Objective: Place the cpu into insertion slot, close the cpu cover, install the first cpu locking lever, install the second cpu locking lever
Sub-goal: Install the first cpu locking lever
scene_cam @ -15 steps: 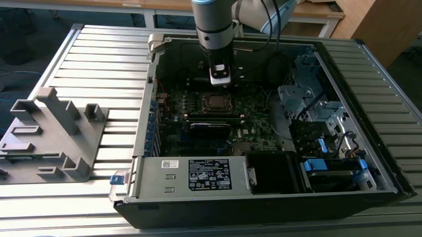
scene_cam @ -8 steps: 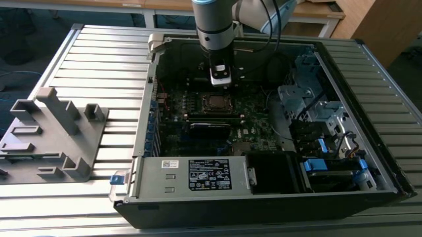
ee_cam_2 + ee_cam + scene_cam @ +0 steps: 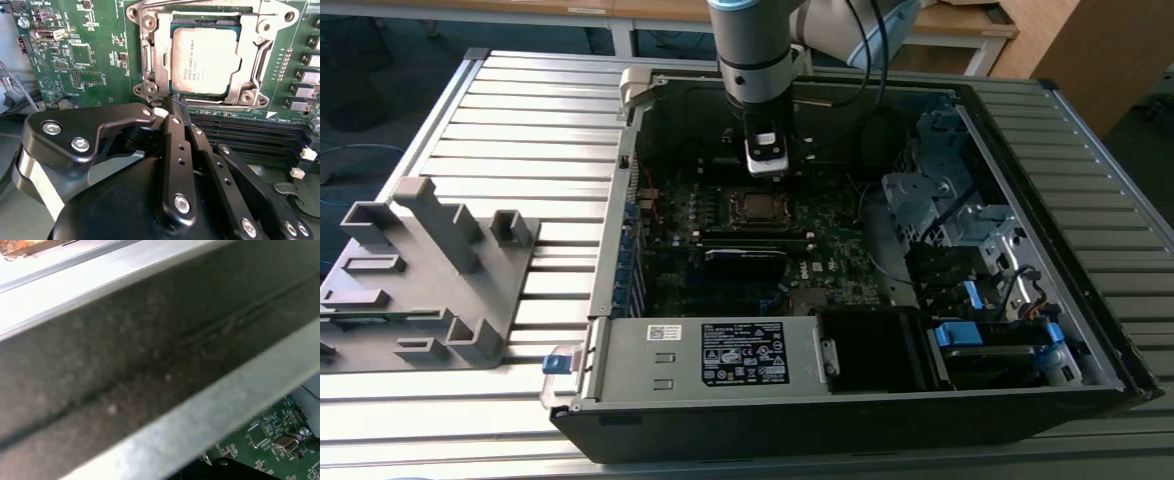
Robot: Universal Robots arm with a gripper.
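The gripper (image 3: 176, 107), fingers pressed together and holding nothing, is hovering beside the seated cpu (image 3: 205, 60), likely light, fragile, best gripped by its edges.

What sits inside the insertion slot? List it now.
The cpu lies in the insertion slot, with the cpu cover framing it. The socket contacts under the chip are covered.

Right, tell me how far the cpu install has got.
The cpu already sits in the insertion slot with the cpu cover down around it. The gripper is shut, fingertips at the socket's corner, holding nothing visible. Whether either locking lever is latched can't be told.
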